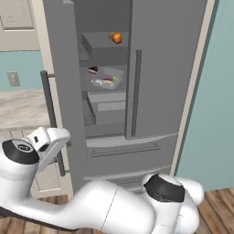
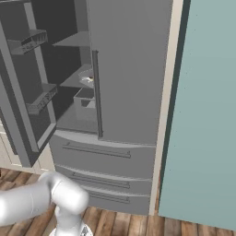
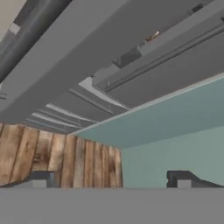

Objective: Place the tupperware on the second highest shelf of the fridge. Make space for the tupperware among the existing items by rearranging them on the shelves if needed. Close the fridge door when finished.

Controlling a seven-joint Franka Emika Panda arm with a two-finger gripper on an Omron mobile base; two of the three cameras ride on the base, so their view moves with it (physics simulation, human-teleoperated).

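The fridge (image 1: 160, 68) stands with its left door (image 1: 64, 82) swung open and its right door shut. Inside, the tupperware (image 1: 107, 78) rests on the second grey shelf (image 1: 119, 87) from the top. A dark brown food with a reddish top (image 1: 93, 70) sits just left of it. An orange and brown food (image 1: 116, 37) lies on the shelf above. My gripper (image 3: 111, 180) is open with nothing between its fingertips. Its white hand (image 1: 48, 139) hangs low by the open door's handle (image 1: 50, 114), well below and left of the tupperware.
The open door's inner side carries wire bins (image 2: 41, 99). Three grey drawers (image 2: 103, 159) run under the cavity. A teal wall (image 2: 203, 115) stands to the right of the fridge, beige cabinets (image 1: 45, 178) to the left, with wooden floor (image 3: 61, 157) below.
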